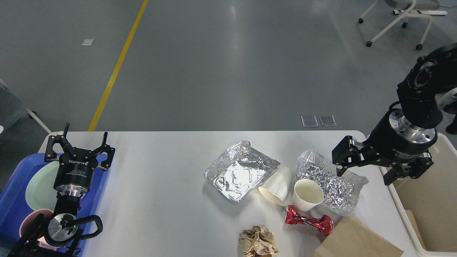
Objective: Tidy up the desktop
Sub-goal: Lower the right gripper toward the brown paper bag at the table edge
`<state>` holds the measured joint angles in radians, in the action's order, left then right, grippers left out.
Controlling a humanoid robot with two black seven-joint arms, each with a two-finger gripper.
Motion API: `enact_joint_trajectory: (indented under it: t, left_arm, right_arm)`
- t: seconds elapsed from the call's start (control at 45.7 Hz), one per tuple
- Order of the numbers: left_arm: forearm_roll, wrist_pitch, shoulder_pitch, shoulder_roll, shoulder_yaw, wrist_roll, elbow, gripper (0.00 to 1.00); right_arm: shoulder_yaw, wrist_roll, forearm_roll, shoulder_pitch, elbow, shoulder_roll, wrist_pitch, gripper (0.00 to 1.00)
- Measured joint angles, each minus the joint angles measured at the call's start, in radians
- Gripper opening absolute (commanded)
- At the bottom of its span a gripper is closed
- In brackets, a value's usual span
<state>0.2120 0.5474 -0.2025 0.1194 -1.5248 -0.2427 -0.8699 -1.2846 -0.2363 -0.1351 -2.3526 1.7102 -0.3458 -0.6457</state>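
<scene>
Foil, paper and card litter is spread over the right half of the white desktop (160, 185), which fills the lower part of the head view. Counted: two foil pieces, one flattened (240, 170) and one crumpled (330, 180); two paper cups, one tipped over (276, 186) and one upright (307, 194); one red wrapper (309, 221); one brown paper ball (257, 241); one brown bag (357, 239). A blue tray (16, 200) at the left edge holds one pale plate (39, 185) and one pink bowl (30, 219). A cream bin (428, 200) is set at the right edge. The left gripper (79, 144) is held wide open and empty above the blue tray. The right gripper (367, 166) is spread open, empty, high above the table near the crumpled foil. Trouble is likely from crowding: the cups touch the foil pieces, so a lifted piece could knock the upright cup over, and thin foil may tear or slip when pinched.
</scene>
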Motion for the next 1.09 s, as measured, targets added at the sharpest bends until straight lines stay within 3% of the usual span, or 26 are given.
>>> enact_joint_trajectory:
  t: [0.723, 1.095]
  left_arm:
    - [0.000, 0.000, 0.000, 0.000, 0.000, 0.000, 0.000, 0.96]
    - [-0.001, 0.000, 0.000, 0.000, 0.000, 0.000, 0.001, 0.96]
  right_arm:
    - [-0.003, 0.000, 0.001, -0.004, -0.001, 0.045, 0.000, 1.00]
    - [0.000, 0.000, -0.006, -0.004, -0.001, -0.002, -0.004, 1.00]
